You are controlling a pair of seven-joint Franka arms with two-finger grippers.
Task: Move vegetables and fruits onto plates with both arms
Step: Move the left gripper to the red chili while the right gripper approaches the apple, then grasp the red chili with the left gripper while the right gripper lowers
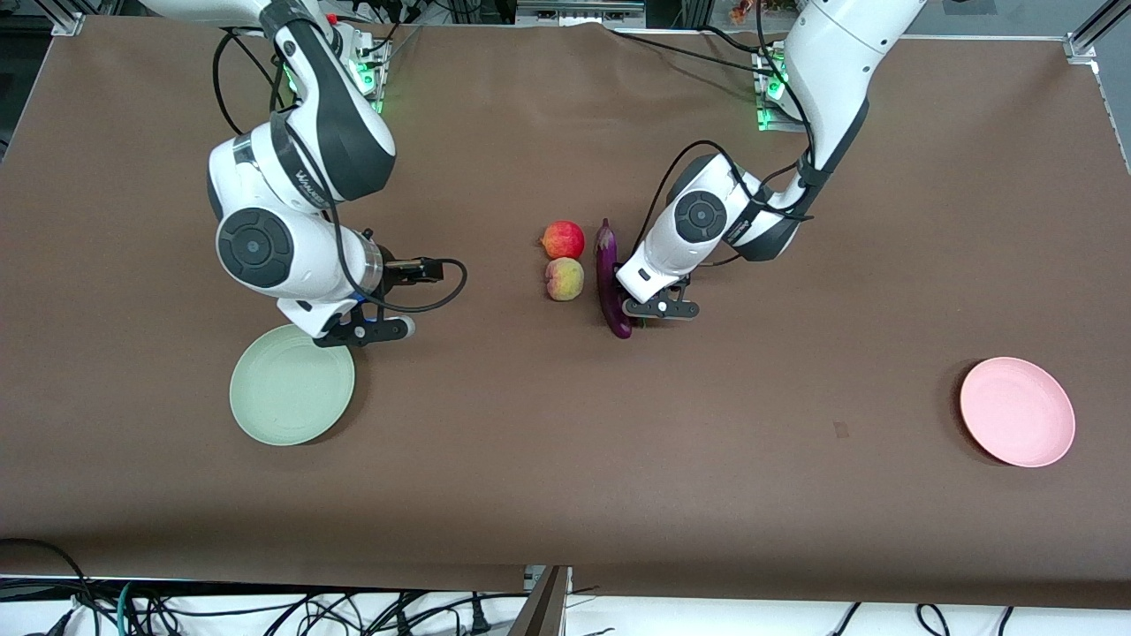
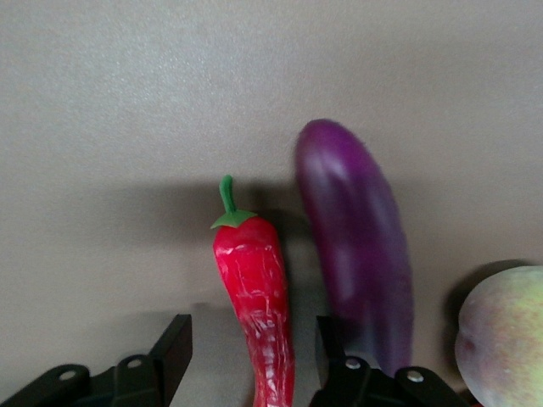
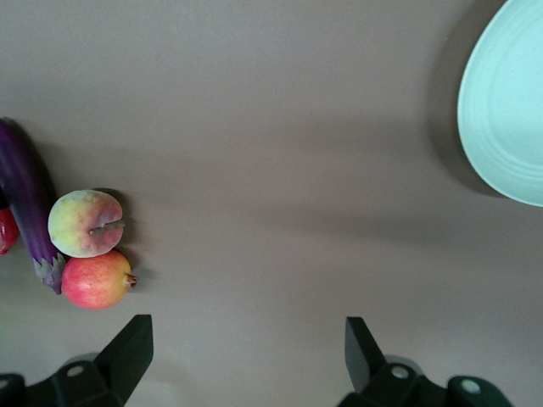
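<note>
The left gripper (image 1: pixel 658 309) is low over the table with its fingers spread wide, and the red chili pepper (image 2: pixel 254 297) lies between them, not yet pinched. The eggplant (image 1: pixel 610 278) lies just beside this gripper, toward the right arm's end of the table, very near one finger, and past it lie the peach (image 1: pixel 564 279) and the red fruit (image 1: pixel 563 239), touching each other. I judge the step in hand is the first pick: nothing lies on a plate yet. The next move calls for closing on the chili only, without catching the eggplant. The pink plate (image 1: pixel 1016 411) is well apart from this gripper, toward the left arm's end. The right gripper (image 1: pixel 367 331) is moving, also wide open and empty, over the table just beside the green plate (image 1: pixel 292 397). The front view almost hides the chili under the left gripper; the left wrist view shows it clearly.
</note>
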